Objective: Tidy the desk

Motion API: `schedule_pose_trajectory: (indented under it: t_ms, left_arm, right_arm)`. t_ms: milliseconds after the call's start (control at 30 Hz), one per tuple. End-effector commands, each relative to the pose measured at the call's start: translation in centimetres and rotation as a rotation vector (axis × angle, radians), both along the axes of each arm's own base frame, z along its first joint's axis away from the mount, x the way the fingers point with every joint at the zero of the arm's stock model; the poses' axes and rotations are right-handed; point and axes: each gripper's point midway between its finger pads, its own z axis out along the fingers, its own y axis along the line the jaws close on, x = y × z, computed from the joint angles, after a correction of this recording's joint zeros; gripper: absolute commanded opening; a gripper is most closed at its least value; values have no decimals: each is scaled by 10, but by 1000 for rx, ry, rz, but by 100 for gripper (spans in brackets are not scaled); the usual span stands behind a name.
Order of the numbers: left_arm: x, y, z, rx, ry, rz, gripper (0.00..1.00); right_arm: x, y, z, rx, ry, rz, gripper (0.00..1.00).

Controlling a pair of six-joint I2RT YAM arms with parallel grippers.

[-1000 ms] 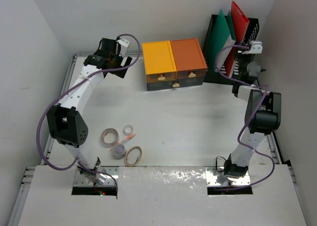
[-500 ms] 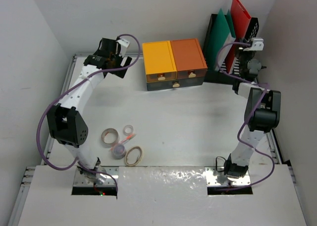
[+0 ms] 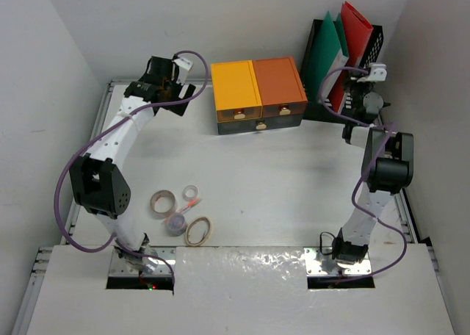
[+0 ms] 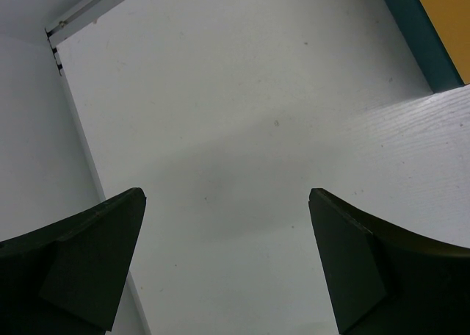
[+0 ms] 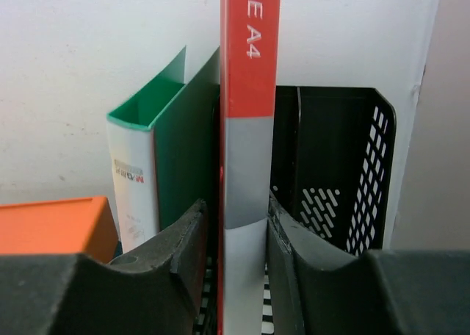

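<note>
The desk [image 3: 294, 173] is a white tabletop. My right gripper [image 3: 361, 94] is at the far right by the black mesh file rack [image 3: 376, 41]. In the right wrist view my right gripper [image 5: 236, 210] is opening around the spine of an upright red folder [image 5: 248, 92], which stands in the rack [image 5: 338, 151] next to a green folder [image 5: 180, 151]. Both folders show from above, the red folder [image 3: 360, 23] and the green folder [image 3: 323, 45]. My left gripper [image 3: 158, 85] is open and empty above the far left corner; its wrist view [image 4: 228, 195] shows bare desk, wall and a corner of the drawer box.
A yellow and orange drawer box [image 3: 257, 92] stands at the back centre. Several tape rolls [image 3: 163, 201] and a small red item [image 3: 193, 203] lie near the front left. White walls close in the desk on three sides.
The red folder rose a little in my right gripper, then came back down into the rack; the right wrist shifted slightly left. The left arm has not moved.
</note>
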Motion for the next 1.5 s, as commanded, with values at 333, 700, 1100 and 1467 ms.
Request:
schedule_pose_trajectory:
  t_ms: [333,700,1100,1467]
  left_arm:
    - [8,6,16,0,-70,-5,93]
    - [4,15,13,6,-73,-2,93]
    - [4,15,10,0,-69,-4,93]
    - [8,14,10,-6,-72,-10,93]
  right_arm:
    - [15,-12,123,72,-56,-3,58]
    - [55,-16,99,89,117,14,51]
    - [53,-13,105,74,105,26,5]
    - [5,-2,185,-35,-175,-22,0]
